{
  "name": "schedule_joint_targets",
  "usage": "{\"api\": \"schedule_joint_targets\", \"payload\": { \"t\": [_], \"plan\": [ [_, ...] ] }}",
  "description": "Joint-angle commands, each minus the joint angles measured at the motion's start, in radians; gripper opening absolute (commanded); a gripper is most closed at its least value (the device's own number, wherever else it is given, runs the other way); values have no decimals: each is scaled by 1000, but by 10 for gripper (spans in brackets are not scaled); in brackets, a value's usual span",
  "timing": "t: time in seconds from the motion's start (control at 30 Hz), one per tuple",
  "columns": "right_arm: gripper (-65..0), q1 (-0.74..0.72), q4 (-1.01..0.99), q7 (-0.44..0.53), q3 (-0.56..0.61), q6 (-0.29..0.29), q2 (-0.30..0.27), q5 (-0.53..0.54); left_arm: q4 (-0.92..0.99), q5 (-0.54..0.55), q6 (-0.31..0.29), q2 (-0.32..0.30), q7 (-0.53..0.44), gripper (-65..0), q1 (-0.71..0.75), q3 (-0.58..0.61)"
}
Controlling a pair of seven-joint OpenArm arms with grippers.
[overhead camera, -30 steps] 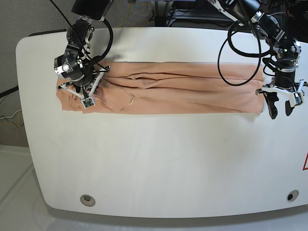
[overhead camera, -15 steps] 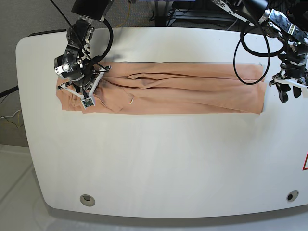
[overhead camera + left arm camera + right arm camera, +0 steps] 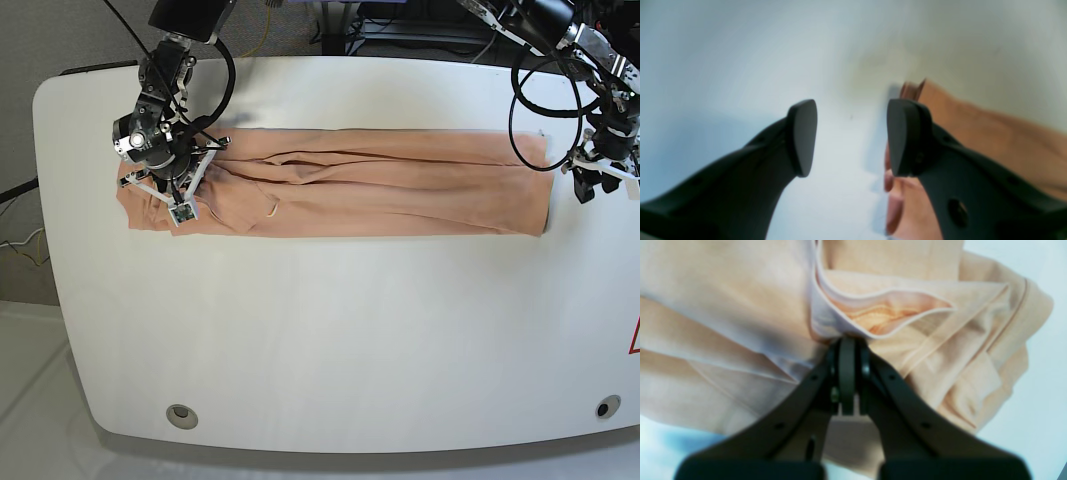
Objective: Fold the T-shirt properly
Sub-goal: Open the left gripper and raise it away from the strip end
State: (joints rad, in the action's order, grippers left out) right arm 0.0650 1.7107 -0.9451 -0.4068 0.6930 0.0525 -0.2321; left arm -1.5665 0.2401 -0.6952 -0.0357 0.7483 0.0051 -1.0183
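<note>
Two hands are at work here, and only one has cloth in it. The T-shirt (image 3: 340, 182) lies as a long narrow band across the upper half of the worktop (image 3: 330, 340), already doubled lengthwise, running from about 9 o'clock to 3 o'clock in the base view. At the 9 o'clock end the right hand (image 3: 178, 197) has its jaws pressed together on a bunch of fabric; its wrist view shows the right hand (image 3: 847, 340) pinching several layers where a hemmed edge curls up into a small pocket. At the 3 o'clock end the left hand (image 3: 596, 187) hovers just beside the shirt's short edge, off the cloth. In its wrist view the left hand (image 3: 850, 136) stands with jaws apart and nothing between them, the T-shirt (image 3: 990, 133) showing to the 3 o'clock side of the nearer fingertip

My reading is that the lengthwise folds are done and the crosswise fold is being set up: one end is gripped, the other not yet. The next move seems to call for the left hand to drop onto the free end and catch all the stacked layers together, near the edge, so both ends can be lifted evenly and one brought over toward the other. Catching only the top layer would likely pull the band open
</note>
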Motion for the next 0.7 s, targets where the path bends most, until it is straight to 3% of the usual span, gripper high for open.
{"api": "schedule_joint_targets", "payload": {
  "t": [0.0, 0.4, 0.67],
  "plan": [
    [-626, 0, 2, -27, -2, 5, -4, -19, 36, 23, -3, -34, -26, -343, -14, 5],
    [-626, 9, 2, -27, -2, 5, -4, -19, 87, 23, -3, -96, -42, -343, -14, 103],
    [-626, 9, 2, -27, -2, 5, -3, -19, 87, 17, -3, -94, -157, -343, 16, 146]
  ]
}}
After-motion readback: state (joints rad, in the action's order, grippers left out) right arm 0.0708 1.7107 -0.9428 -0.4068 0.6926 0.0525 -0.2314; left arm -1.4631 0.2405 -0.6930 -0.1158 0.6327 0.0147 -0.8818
